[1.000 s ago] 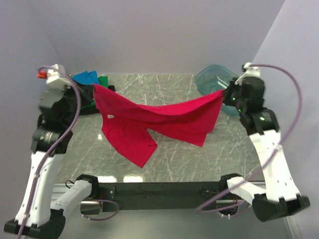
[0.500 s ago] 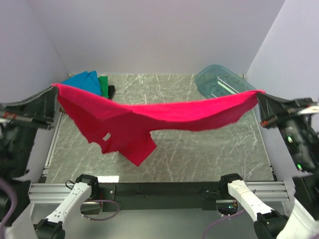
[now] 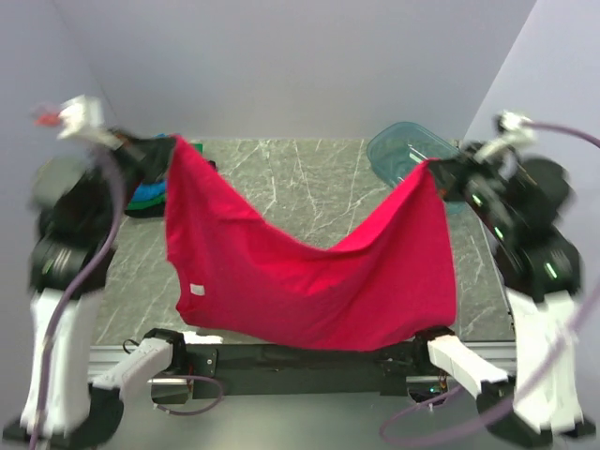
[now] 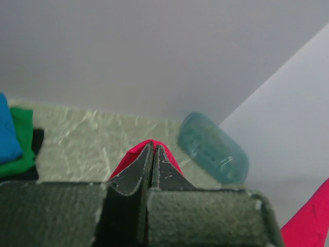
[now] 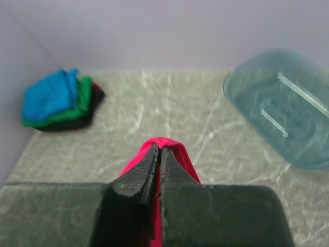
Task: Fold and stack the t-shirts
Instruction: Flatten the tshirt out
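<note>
The red-pink t-shirt [image 3: 309, 281] hangs spread between my two grippers, sagging in the middle, its lower edge near the table's front. My left gripper [image 3: 172, 145] is shut on its upper left corner [image 4: 149, 146]. My right gripper [image 3: 433, 169] is shut on its upper right corner [image 5: 165, 144]. Both hold it raised above the table. The blue, green and black t-shirts lie stacked [image 5: 61, 100] at the back left of the table; they also show in the left wrist view [image 4: 13, 144] and partly behind my left arm in the top view [image 3: 150, 195].
A clear teal plastic tub [image 3: 405, 150] stands at the back right; it shows in the right wrist view [image 5: 285, 113] and left wrist view [image 4: 212, 146]. The marble table [image 3: 309, 178] has walls behind and at both sides.
Both arms swung outward and then came back in. The shirt was stretched wide and bunched; now it hangs open as a flat sheet, reaching down to the table's front edge.
</note>
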### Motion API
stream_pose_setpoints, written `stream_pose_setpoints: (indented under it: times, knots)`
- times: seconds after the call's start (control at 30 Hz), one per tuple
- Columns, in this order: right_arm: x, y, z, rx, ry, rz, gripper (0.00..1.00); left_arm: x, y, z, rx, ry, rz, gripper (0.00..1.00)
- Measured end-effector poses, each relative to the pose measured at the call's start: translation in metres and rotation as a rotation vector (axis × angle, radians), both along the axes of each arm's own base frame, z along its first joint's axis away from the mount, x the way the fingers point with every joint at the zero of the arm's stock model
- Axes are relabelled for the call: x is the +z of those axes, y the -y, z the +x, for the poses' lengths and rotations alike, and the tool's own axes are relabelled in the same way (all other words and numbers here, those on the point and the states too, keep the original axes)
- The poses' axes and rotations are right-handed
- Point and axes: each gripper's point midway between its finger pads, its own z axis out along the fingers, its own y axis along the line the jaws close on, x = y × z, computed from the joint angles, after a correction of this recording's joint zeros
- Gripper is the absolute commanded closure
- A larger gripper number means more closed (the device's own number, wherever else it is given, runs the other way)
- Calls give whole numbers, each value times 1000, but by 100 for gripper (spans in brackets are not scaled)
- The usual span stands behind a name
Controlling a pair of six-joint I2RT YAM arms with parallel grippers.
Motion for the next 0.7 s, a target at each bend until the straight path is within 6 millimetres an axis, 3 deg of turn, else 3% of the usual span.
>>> stream_pose_setpoints:
  times: [0.1,0.23,0.33,0.4,0.5,0.53,0.57,0.7]
  knots:
    - [-43,-9,55,0,-144,-24,100,-47,11,70,12,-169,38,99]
    - [-91,-20,122,0,-289,-49,100,-108,21,148,27,-364,93,99]
    - [-111,-26,158,1,-363,-63,100,-122,24,185,34,-428,125,99]
    - [-103,-30,179,2,-351,-65,100,-105,23,206,39,-392,136,99]
    - [-68,-31,200,-2,-270,-58,100,-60,20,213,38,-285,143,99]
    - [-53,-30,203,-5,-238,-56,100,-51,19,212,38,-262,143,99]
    - [-37,-28,203,-9,-199,-53,100,-19,16,206,35,-181,144,99]
    - [16,-17,189,-26,-59,-45,100,59,12,174,23,52,148,99]
